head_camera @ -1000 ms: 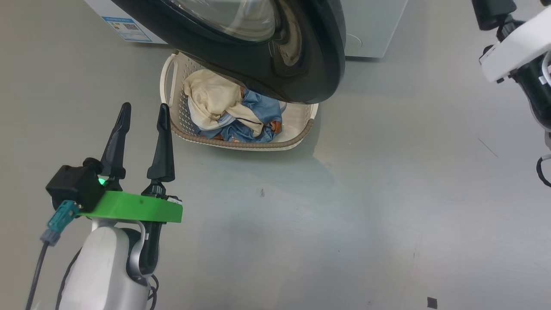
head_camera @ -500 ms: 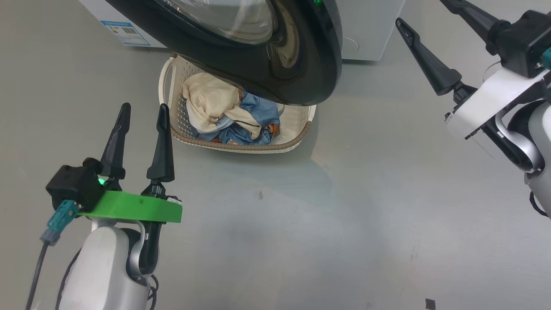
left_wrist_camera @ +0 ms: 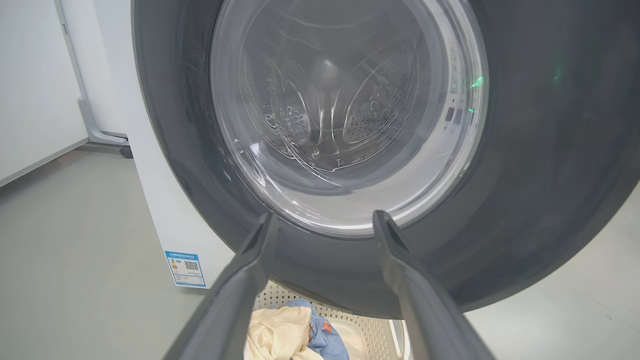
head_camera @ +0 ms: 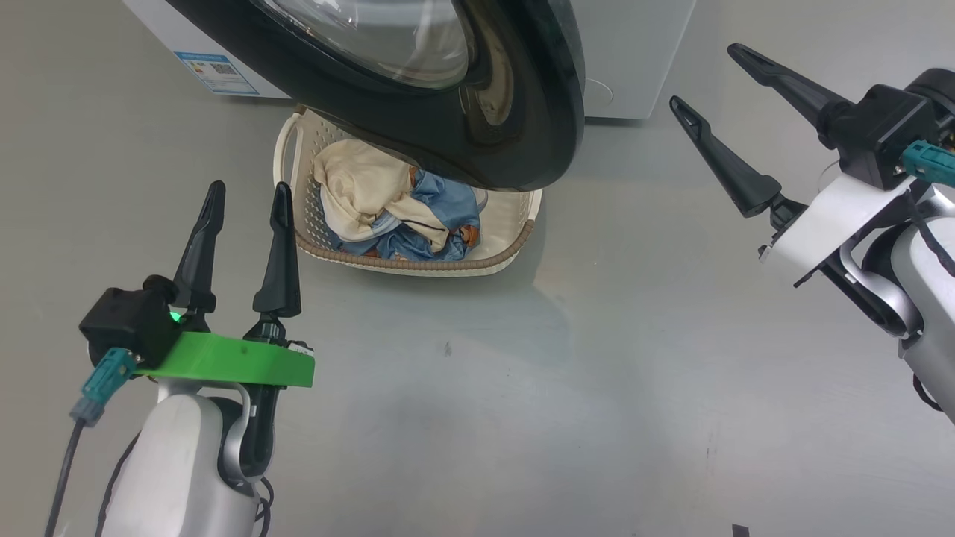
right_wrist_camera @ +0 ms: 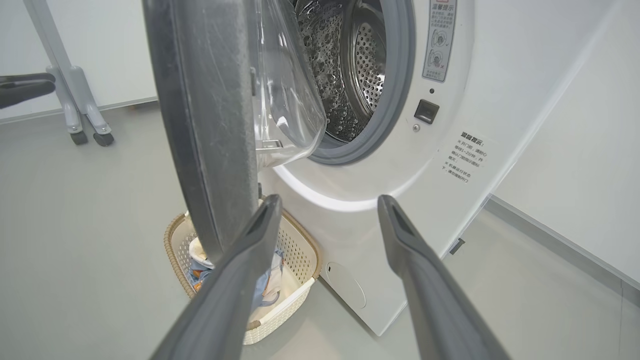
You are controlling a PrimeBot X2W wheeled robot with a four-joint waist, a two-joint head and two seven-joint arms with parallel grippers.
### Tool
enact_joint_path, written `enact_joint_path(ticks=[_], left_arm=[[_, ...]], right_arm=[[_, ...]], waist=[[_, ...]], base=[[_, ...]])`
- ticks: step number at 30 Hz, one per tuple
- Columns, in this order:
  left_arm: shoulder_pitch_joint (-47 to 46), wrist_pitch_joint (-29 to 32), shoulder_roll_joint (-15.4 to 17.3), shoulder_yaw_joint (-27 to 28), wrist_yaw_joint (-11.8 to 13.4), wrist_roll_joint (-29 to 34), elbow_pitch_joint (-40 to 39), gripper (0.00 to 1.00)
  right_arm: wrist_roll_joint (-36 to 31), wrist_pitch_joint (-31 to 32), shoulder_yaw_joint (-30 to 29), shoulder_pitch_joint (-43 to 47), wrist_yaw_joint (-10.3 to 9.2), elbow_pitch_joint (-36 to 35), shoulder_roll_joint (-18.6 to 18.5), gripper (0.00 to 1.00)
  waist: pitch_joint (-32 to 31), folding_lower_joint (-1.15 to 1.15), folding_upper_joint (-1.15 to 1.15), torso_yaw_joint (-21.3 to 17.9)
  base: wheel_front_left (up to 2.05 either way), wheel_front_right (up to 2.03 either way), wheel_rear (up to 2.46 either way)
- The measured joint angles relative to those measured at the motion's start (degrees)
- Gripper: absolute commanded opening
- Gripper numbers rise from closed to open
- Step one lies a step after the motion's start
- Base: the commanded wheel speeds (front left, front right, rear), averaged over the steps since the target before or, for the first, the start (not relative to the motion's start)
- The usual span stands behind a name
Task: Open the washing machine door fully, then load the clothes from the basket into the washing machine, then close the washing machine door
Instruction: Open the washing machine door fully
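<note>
The left end effector (head_camera: 249, 186) is empty, its fingers spread wide, and hangs above the floor (head_camera: 522, 388) just left of the basket (head_camera: 448, 265). The right end effector (head_camera: 705, 74) is also wide and empty, well to the right of the washing machine door (head_camera: 448, 142). This door stands partly open over the basket, which sits on the floor just in front of the washing machine (head_camera: 634, 52) and contains the clothes (head_camera: 373, 201).

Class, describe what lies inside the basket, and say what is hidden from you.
The basket holds a cream garment and a blue garment with orange-brown prints. The door overhangs its far side, hiding that part in the head view.
</note>
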Motion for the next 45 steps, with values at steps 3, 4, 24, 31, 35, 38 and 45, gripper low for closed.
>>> enact_joint_path(ticks=[3, 4, 24, 31, 35, 38, 45], left_arm=[[0.0, 0.0, 0.0, 0.0, 0.0, 0.0, 0.0, 1.0], [0.0, 0.0, 0.0, 0.0, 0.0, 0.0, 0.0, 1.0], [0.2, 0.0, 0.0, -0.2, 0.0, 0.0, 0.1, 1.0], [0.2, 0.0, 0.0, -0.7, 0.0, 0.0, 0.1, 1.0], [0.2, 0.0, 0.0, -0.9, 0.0, 0.0, 0.1, 1.0], [0.2, 0.0, 0.0, -1.1, 0.0, -0.2, 0.1, 1.0], [0.3, 0.0, 0.0, -1.6, 0.0, -0.6, 0.1, 1.0]], right_arm=[[0.4, -0.7, 0.2, 0.3, 0.0, 0.4, -0.1, 1.0], [0.6, -0.8, 0.1, 0.3, 0.0, 0.5, -0.1, 1.0], [24.9, -3.6, -12.6, 1.7, -0.02, 5.9, 9.4, 0.0], [37.8, -1.1, -16.9, 1.4, -0.02, 7.6, 14.4, 0.0], [43.9, 1.3, -18.7, 0.8, -0.02, 8.6, 16.8, 0.0], [48.4, 3.1, -19.9, -0.8, -0.05, 9.1, 18.5, 0.0], [58.6, 11.4, -19.9, -3.4, -2.13, 10.9, 22.2, 0.0]], waist=[[-0.2, 0.0, 0.0, -0.2], [-0.3, 0.0, 0.0, -0.2], [-0.5, 0.0, 0.0, -0.2], [-0.4, 0.0, 0.0, 0.4], [-0.3, 0.0, 0.0, 1.0], [-0.2, 0.0, 0.0, 1.4], [0.1, 0.0, 0.0, 2.5]], base=[[0.0, 0.0, 0.0], [0.0, 0.0, 0.0], [0.0, 0.0, 0.0], [0.0, 0.0, 0.0], [0.0, 0.0, 0.0], [0.0, 0.0, 0.0], [0.0, 0.0, 0.0]])
